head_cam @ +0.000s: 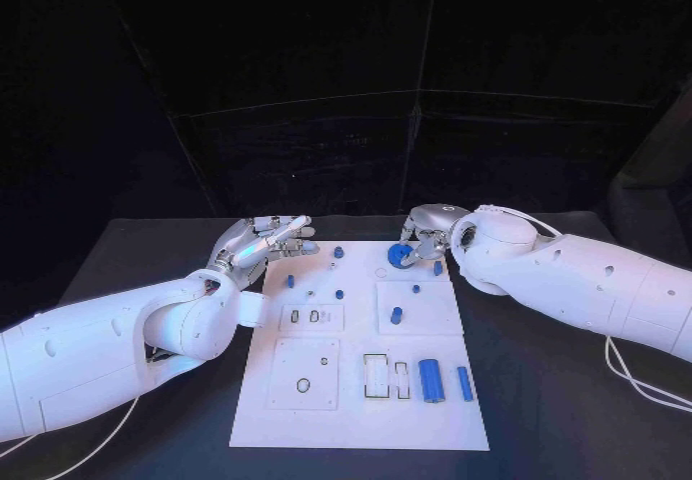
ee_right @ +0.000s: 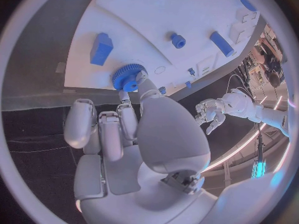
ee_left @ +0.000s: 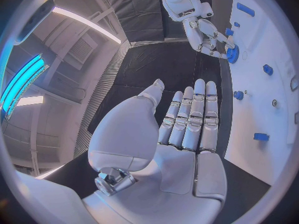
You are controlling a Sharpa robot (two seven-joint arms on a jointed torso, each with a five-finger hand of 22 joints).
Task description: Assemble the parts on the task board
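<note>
Task board (head_cam: pixel 361 420): a white plate lying flat in the middle of the black worktop (head_cam: pixel 548 400), filling the centre and lower centre of the head view.
Left hand (head_cam: pixel 271 240): at the board's far left corner, upper centre-left of the head view; in the left wrist view (ee_left: pixel 187 124) its fingers lie straight, side by side, palm bare, holding nothing.
Right hand (head_cam: pixel 421 240): at the board's far right corner, upper centre of the head view; in the right wrist view (ee_right: pixel 124 129) thumb and fingertips close on the blue gear.
Blue gear (ee_right: pixel 127 76): a toothed round part pinched by the right hand at the board's far edge; also seen in the head view (head_cam: pixel 400 254) and the left wrist view (ee_left: pixel 232 54).
Large blue cylinder (head_cam: pixel 431 380): lying on the board, lower right of centre in the head view.
Slim blue bar (head_cam: pixel 464 383): just right of the cylinder, apart from it.
Small blue pegs: several stand on the far half of the board, among them one (head_cam: pixel 339 253) near the far edge and one (head_cam: pixel 397 315) on the right raised tile.
Rectangular slots (head_cam: pixel 375 375): outlined openings just left of the cylinder.
Oval ring (head_cam: pixel 303 385): on the lower left raised tile of the board.
</note>
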